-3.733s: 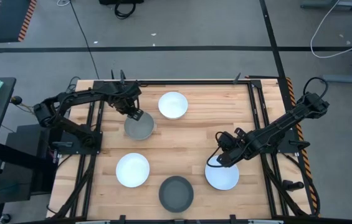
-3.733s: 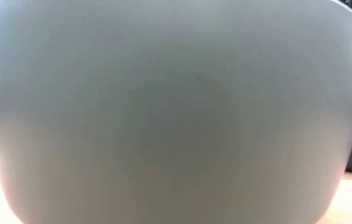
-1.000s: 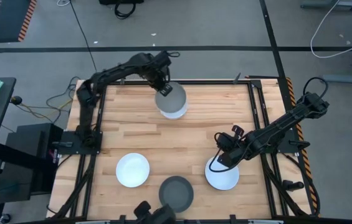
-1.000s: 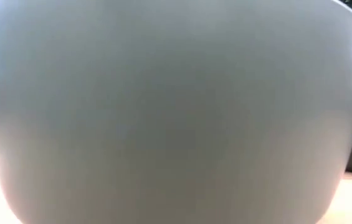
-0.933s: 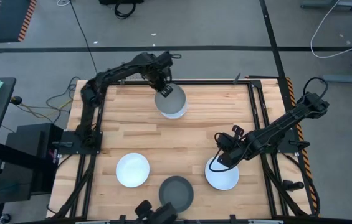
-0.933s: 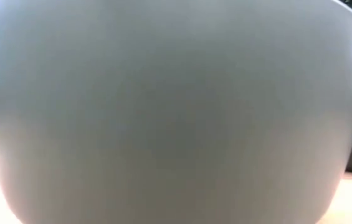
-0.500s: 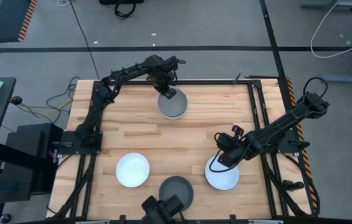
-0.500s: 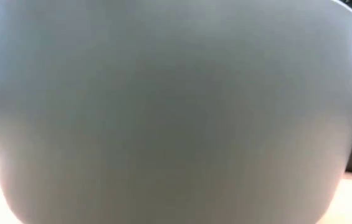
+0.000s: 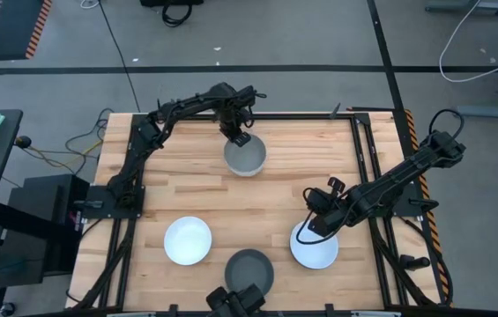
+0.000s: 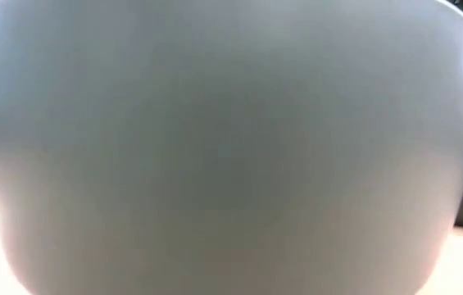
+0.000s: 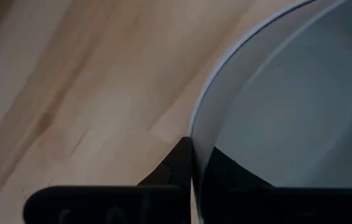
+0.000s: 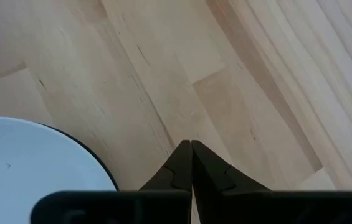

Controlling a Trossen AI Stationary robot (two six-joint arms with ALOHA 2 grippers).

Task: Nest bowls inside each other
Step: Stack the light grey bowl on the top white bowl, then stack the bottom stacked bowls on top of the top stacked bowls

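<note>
A grey bowl [image 9: 246, 158] sits at the table's far middle inside a white bowl, of which only a thin pale rim [image 9: 245, 173] shows. My left gripper [image 9: 240, 139] is shut on the grey bowl's far rim. My right gripper [image 9: 308, 227] is shut and empty well above the wood, beside the left rim of a white bowl [image 9: 315, 250] that rests on the table. Another white bowl [image 9: 187, 239] and a dark bowl [image 9: 249, 272] rest on the table near its near edge. My left gripper pinches the grey bowl's rim [image 11: 195, 140] on its far side, one finger [image 11: 174, 163] outside the wall and one finger [image 11: 228, 174] inside. The fingers come from above, slanting down. The bowl sits level in the white bowl beneath it.
A pale bowl wall [image 10: 231, 147] fills the whole low view and hides the table behind it. A dark object [image 9: 233, 302] shows at the table's near edge. Bare wood [image 9: 266, 202] lies in the table's middle. Black rails [image 9: 365, 158] run along the sides.
My left gripper has gone right and toward the table's far edge with the grey bowl. The bowl was held tilted above the white bowl and now lies level in it, covering it. My right gripper has kept still.
</note>
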